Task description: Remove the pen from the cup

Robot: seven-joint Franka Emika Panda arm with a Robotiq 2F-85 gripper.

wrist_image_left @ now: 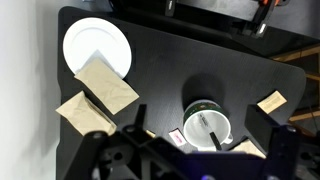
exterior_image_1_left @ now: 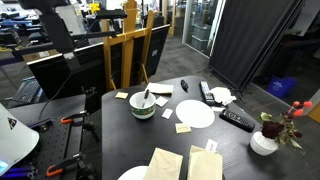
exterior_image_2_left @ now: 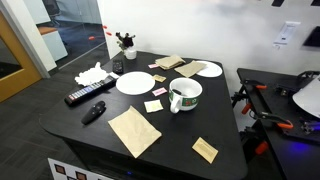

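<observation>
The cup (wrist_image_left: 200, 112) is a low white cup with a dark green band, standing upright on the black table. It shows in both exterior views (exterior_image_1_left: 143, 109) (exterior_image_2_left: 185, 95). The slim black pen (wrist_image_left: 208, 129) leans inside it, its upper end sticking out over the rim (exterior_image_1_left: 146, 97). In the wrist view my gripper (wrist_image_left: 197, 140) is open and empty, well above the table. Its two dark fingers stand left and right of the cup in that view. The gripper shows in the first exterior view.
White plates (wrist_image_left: 96, 46) (exterior_image_1_left: 195, 114) (exterior_image_2_left: 209, 69) and brown paper napkins (wrist_image_left: 108, 84) (exterior_image_2_left: 134, 131) lie around the cup. A black remote (exterior_image_2_left: 88, 94), a stubby dark marker (exterior_image_2_left: 93, 112) and a vase of red flowers (exterior_image_1_left: 264, 142) stand farther off. Small paper notes (wrist_image_left: 271, 102) lie nearby.
</observation>
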